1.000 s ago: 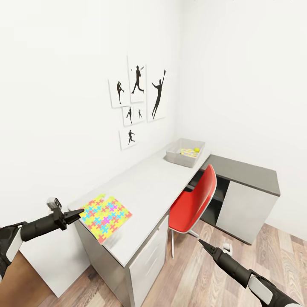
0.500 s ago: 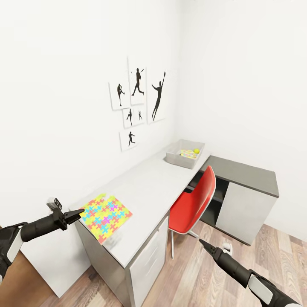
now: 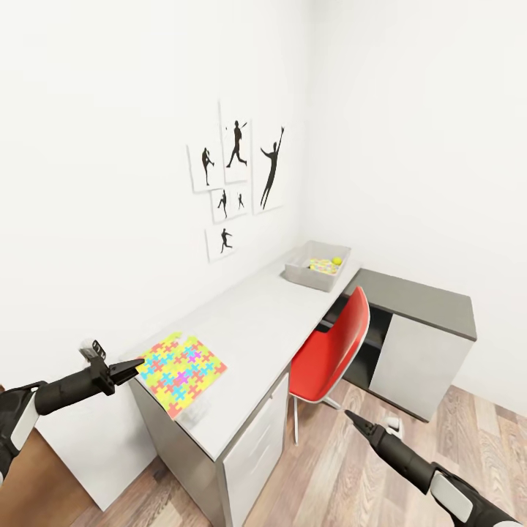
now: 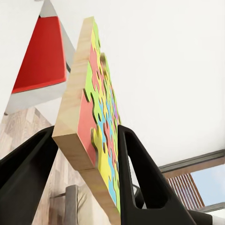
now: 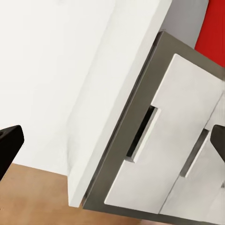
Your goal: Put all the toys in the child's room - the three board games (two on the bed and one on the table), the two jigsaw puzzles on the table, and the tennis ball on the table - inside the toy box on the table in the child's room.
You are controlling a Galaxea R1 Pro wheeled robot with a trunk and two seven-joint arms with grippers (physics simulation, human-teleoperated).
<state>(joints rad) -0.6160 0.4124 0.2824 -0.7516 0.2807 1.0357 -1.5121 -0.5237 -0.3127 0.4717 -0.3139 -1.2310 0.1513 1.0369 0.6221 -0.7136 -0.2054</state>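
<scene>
1. Now, the child's room: white walls, a wood-plank floor (image 3: 344, 476), and black silhouette pictures (image 3: 236, 176) on the wall above the table (image 3: 256, 329), whose long pale top joins a lower dark grey cabinet section (image 3: 417, 293) at the far corner.
2. A red chair (image 3: 333, 351) stands at the table's front edge, beside the drawers (image 3: 256, 450).
3. At the table's far end, close to the wall corner, sits the toy box (image 3: 298, 272); inside it lie a colourful flat item, too small to identify, and the tennis ball (image 3: 337, 260).
4. One jigsaw puzzle (image 3: 181, 369) lies at the table's near end, by its left edge, with one corner reaching past that edge.
5. My left arm reaches forward, nearly level, toward that near end. My left gripper (image 3: 130, 366) pinches the puzzle's edge: in the left wrist view the puzzle board (image 4: 93, 122) sits between my two dark fingers (image 4: 140, 178), one on each face.
6. My right arm is held low over the floor in front of the drawers, pointing up toward the table. My right gripper (image 3: 350, 417) holds nothing; in the right wrist view its fingertips (image 5: 9, 145) sit at opposite edges of the picture, spread wide, with the drawer fronts (image 5: 164, 154) between them.
</scene>
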